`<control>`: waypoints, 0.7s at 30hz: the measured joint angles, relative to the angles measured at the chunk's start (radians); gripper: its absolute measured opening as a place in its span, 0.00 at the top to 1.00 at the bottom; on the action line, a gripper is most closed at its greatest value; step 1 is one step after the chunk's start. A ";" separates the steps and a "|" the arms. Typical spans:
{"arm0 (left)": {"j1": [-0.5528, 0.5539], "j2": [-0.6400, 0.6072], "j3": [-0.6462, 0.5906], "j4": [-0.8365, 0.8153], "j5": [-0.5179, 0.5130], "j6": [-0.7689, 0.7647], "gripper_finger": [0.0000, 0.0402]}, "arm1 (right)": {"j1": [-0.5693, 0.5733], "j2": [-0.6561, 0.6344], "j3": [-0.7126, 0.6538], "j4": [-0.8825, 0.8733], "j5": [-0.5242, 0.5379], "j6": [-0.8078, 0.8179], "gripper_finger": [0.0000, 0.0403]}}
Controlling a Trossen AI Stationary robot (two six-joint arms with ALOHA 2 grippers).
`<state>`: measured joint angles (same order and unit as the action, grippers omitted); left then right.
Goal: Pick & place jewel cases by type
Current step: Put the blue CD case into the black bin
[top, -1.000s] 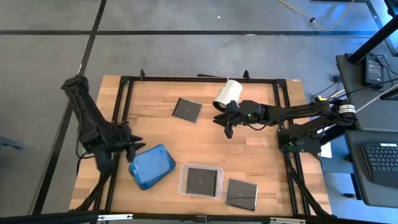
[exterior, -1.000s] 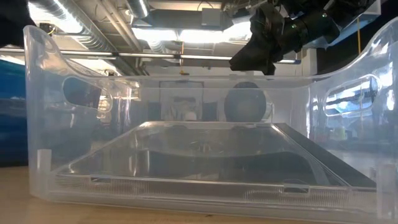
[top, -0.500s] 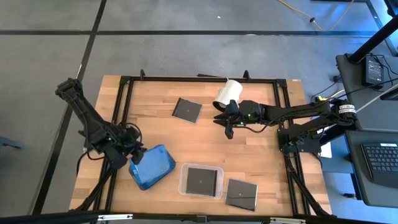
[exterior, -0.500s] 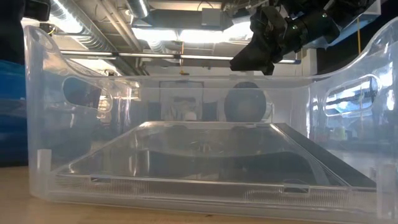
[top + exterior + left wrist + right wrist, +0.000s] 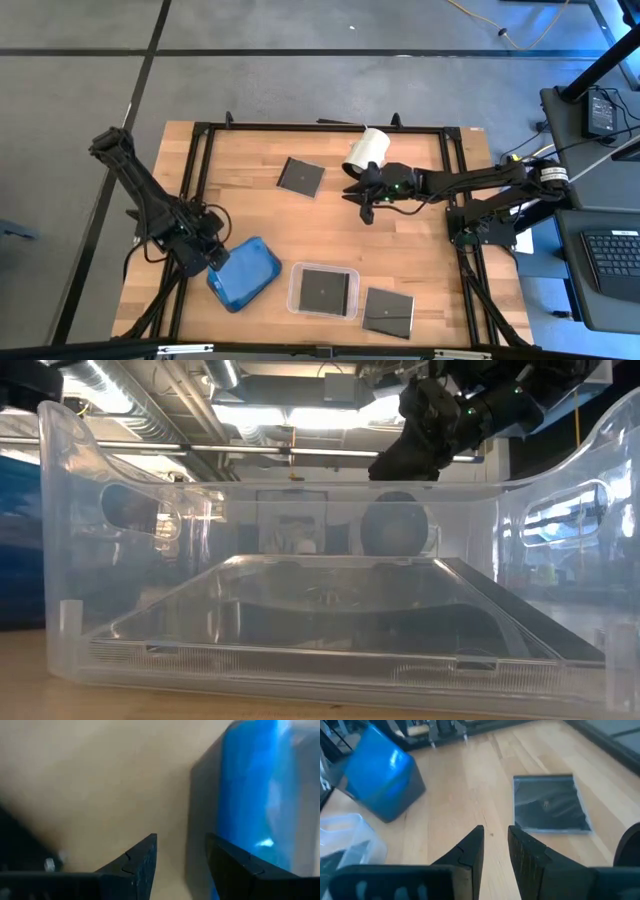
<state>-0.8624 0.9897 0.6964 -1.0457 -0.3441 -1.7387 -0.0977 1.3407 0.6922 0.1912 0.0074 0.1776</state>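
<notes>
My left gripper (image 5: pixel 181 865) stands parted, empty, beside the blue tray (image 5: pixel 243 272). My right gripper (image 5: pixel 494 851), narrowly parted and empty, hovers near a dark jewel case (image 5: pixel 300 176). Another lies in the clear tray (image 5: pixel 294 290), a third (image 5: pixel 388 312) beside it.

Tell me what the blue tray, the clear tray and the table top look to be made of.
Blue tray: likely translucent plastic; glossy, light glints on it. Clear tray: transparent plastic; the dark case inside shows through its walls. Table top: pale wood, probably laminated strips; visible plank lines and grain.
</notes>
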 joint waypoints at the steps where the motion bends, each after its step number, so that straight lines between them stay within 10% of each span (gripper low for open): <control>1: -0.002 0.008 0.000 0.009 0.029 -0.008 0.60 | 0.000 0.009 0.000 -0.003 0.000 0.000 0.77; 6: -0.019 0.026 0.000 0.022 0.077 -0.044 0.59 | 0.000 0.067 0.000 0.002 0.000 0.000 0.77; 21: -0.026 -0.167 0.000 0.041 -0.220 -0.001 0.60 | 0.000 0.107 0.000 0.031 0.000 -0.001 0.77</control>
<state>-0.8883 0.8224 0.6964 -1.0042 -0.5642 -1.7394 -0.0975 1.4475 0.6922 0.2219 0.0078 0.1765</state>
